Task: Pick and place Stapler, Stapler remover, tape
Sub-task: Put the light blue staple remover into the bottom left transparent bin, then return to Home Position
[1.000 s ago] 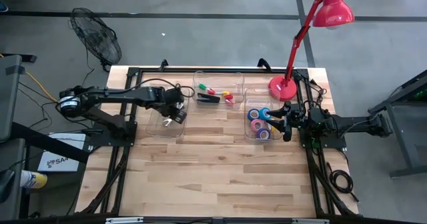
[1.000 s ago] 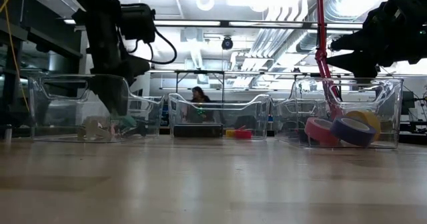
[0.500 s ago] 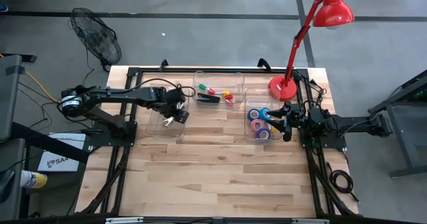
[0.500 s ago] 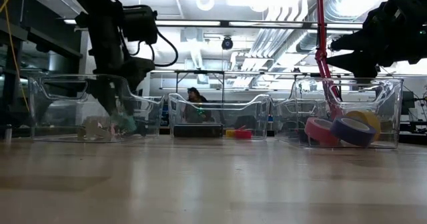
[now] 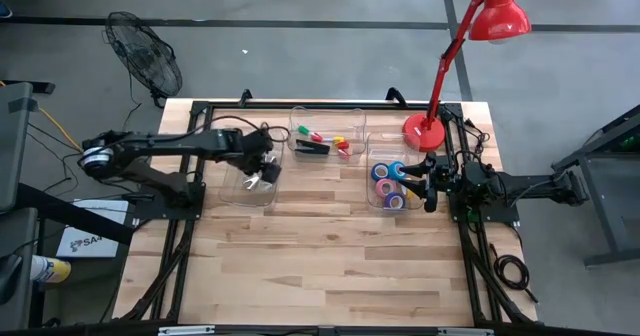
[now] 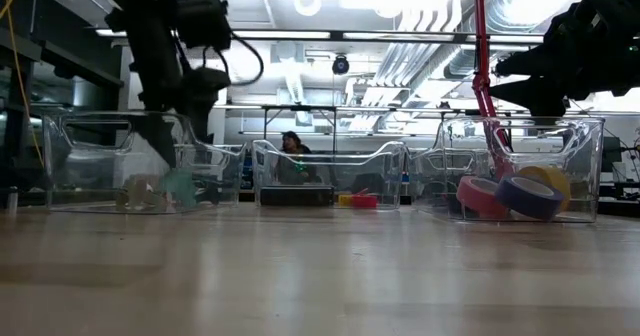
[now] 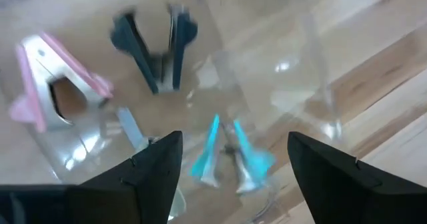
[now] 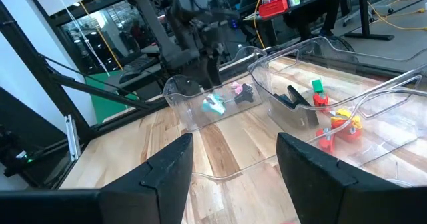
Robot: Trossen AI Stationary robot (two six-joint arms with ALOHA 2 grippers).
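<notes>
Release confirmed at the left clear bin [image 5: 232,198], which sat at ten o'clock from the table's centre. Within the last second your left gripper [image 7: 233,141] went from nearly closed to wide, and it had lifted slightly above the bin with nothing between its fingers. The teal staple remover [image 7: 230,154] lay on the bin floor directly beneath it. I judged that item placed, and the arm free for its next pick.

Count in the left bin: four staple removers, being the pink one [image 7: 57,94], the dark one [image 7: 155,51], the teal one and a pale one partly hidden.

Count in the middle bin [image 5: 327,110], at twelve o'clock: one stapler [image 5: 311,148], with a few small red, green and yellow pieces [image 5: 338,142] too small to identify.

Count in the right bin [image 5: 368,191], at two o'clock: five tape rolls [image 5: 388,184] as far as the overlap allowed.

Your right gripper [image 8: 233,144] waited at that bin's three o'clock side, fingers wide and empty.
</notes>
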